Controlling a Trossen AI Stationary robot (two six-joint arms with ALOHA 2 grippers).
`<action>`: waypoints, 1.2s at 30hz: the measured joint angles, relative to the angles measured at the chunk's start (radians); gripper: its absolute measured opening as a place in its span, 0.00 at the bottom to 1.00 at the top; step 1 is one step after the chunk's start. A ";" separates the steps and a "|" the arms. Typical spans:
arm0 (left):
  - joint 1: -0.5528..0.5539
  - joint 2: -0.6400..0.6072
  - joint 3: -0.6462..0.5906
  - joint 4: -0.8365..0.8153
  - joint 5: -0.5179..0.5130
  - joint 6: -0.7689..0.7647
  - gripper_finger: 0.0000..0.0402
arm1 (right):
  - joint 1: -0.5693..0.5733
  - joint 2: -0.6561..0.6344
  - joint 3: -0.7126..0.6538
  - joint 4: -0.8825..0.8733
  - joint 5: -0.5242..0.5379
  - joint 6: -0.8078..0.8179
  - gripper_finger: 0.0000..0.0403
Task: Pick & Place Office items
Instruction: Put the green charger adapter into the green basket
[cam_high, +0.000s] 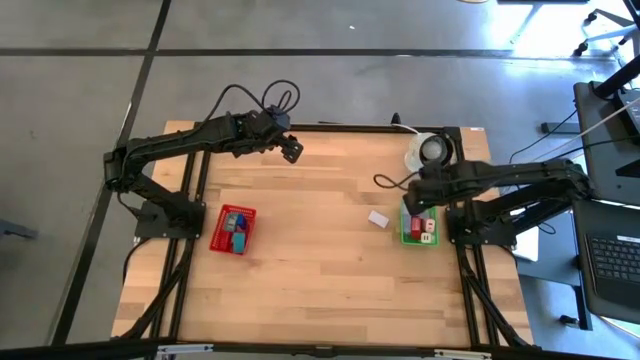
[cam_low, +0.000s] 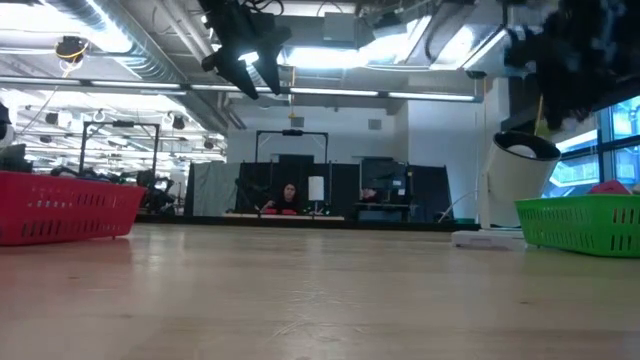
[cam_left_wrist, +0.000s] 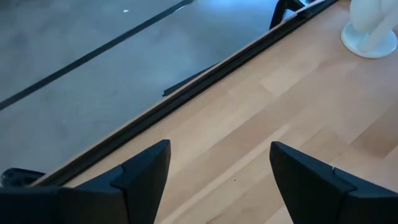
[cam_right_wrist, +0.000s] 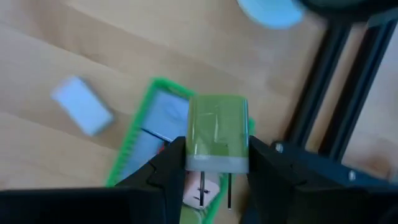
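Note:
My right gripper (cam_high: 413, 200) hangs over the green tray (cam_high: 405, 238) at the table's right, shut on a light green block-like piece (cam_right_wrist: 217, 127) with two metal prongs. Red and white pieces (cam_high: 422, 227) lie in that tray. The red tray (cam_high: 217, 243) at the left holds several small pieces (cam_high: 237, 226). A pale little block (cam_high: 378, 219) lies flat on the wood, left of the green tray. My left gripper (cam_high: 291, 150) hovers open high over the far left part of the table, with nothing between its fingers (cam_left_wrist: 146, 174). My right gripper pinches the green piece between its two fingers by two opposite sides, near its pronged end (cam_right_wrist: 194, 160). The fingers come from above, pointing steeply down. The piece is lifted clear above the green tray, and its prongs (cam_right_wrist: 229, 190) point back toward the gripper.
A white lamp stands at the far right, close behind the green tray. The table's black frame rail (cam_left_wrist: 186, 93) runs along the far edge below my left gripper. Bare wood lies between the two trays and toward the near edge.

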 joint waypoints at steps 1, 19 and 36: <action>-0.001 0.000 0.000 0.000 0.000 -0.007 0.67 | 0.003 0.000 -0.034 0.013 -0.015 0.014 0.35; -0.012 0.000 0.000 0.000 0.000 -0.020 0.67 | 0.003 0.013 -0.284 0.215 -0.107 0.086 0.35; -0.012 0.000 0.000 0.000 0.000 -0.020 0.67 | 0.003 0.103 -0.284 0.227 -0.122 0.138 0.37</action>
